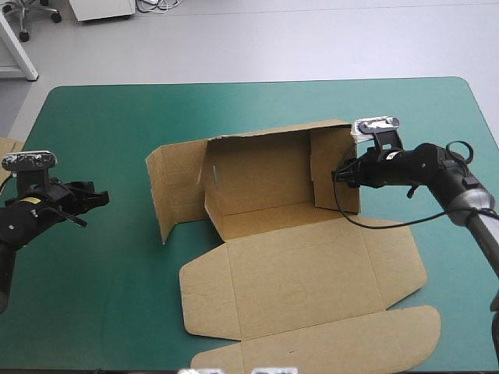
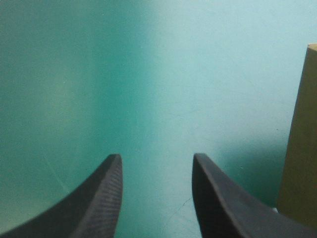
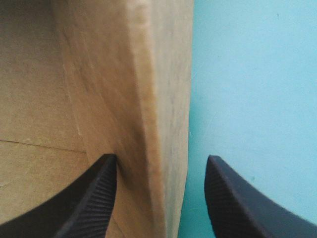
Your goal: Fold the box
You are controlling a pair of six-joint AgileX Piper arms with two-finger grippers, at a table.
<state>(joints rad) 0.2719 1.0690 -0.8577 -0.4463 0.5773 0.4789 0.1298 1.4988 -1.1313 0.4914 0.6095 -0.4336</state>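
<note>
The brown box [image 1: 304, 265] lies half raised in the middle of the teal-green table. Its back wall [image 1: 257, 171] stands up, and so do a right side wall [image 1: 337, 178] and a left flap [image 1: 175, 187]. The lid panels lie flat toward the near edge. My right gripper [image 1: 341, 174] is open at the right side wall. In the right wrist view the gripper [image 3: 161, 158] straddles that wall [image 3: 143, 99], one finger inside and one outside. My left gripper [image 1: 99, 199] hovers open over bare cover, well left of the box. A box edge [image 2: 302, 139] shows beside the left gripper [image 2: 156, 157].
A corner of more brown board [image 1: 8, 148] shows at the table's left edge. Bare teal-green cover [image 1: 101, 296] stretches between the left gripper and the box and along the far side of the table.
</note>
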